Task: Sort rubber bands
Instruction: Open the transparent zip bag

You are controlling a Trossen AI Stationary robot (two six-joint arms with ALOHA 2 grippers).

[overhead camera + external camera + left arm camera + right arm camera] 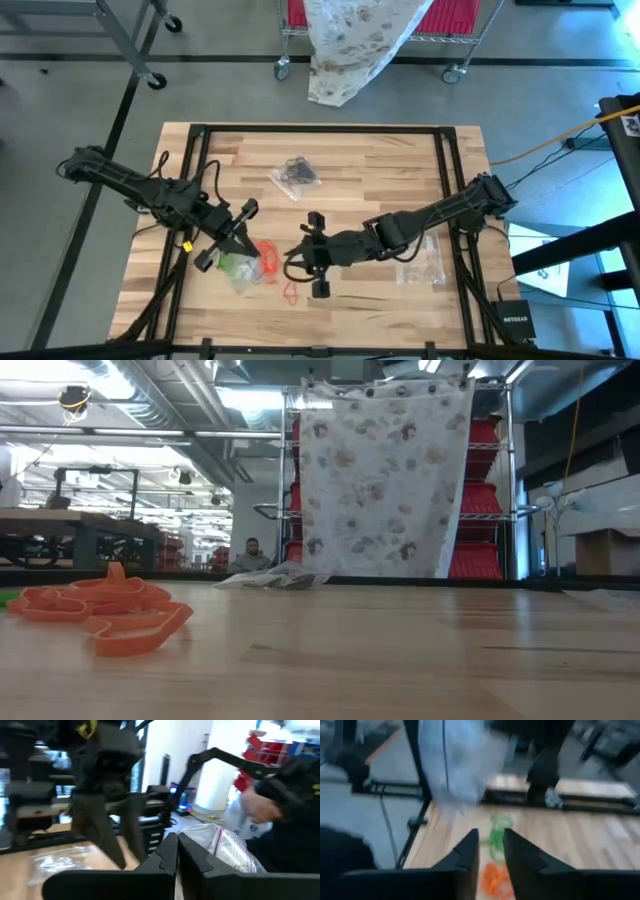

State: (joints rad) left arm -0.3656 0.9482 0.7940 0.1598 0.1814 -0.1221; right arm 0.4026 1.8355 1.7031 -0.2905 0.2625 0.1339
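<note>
My L fingers [164, 861] are pressed together with no gap. A clear bag w/ a red zip strip [227, 851] shows just past them; can't tell if its film is nipped btwn them. From above, my left gripper [243, 247] sits over the table's [370, 160] left-front part, right at that bag [238, 270], which has green rubber bands [236, 265] on the table beneath it.

My R fingers [466, 856] stand a little apart, a narrow slot btwn them, nothing clamped that I can see. Thru the slot there's green, w/ orange nearer, on the wood. My right gripper [296, 256] is near the table's middle, toward the front edge, pointing at the left one.

The orange-red rubber bands [266, 262] lie in a loose pile btwn the two grippers, beside the green bands. One lone orange loop [291, 291] lies apart, nearer the front edge. At table height the pile [100, 612] is flat on the wood.

The black rubber bands [298, 172] are inside a second clear bag [284, 183] toward the far edge, about mid-width. A third clear bag [421, 262] lies under my R arm by the right edge.
</note>
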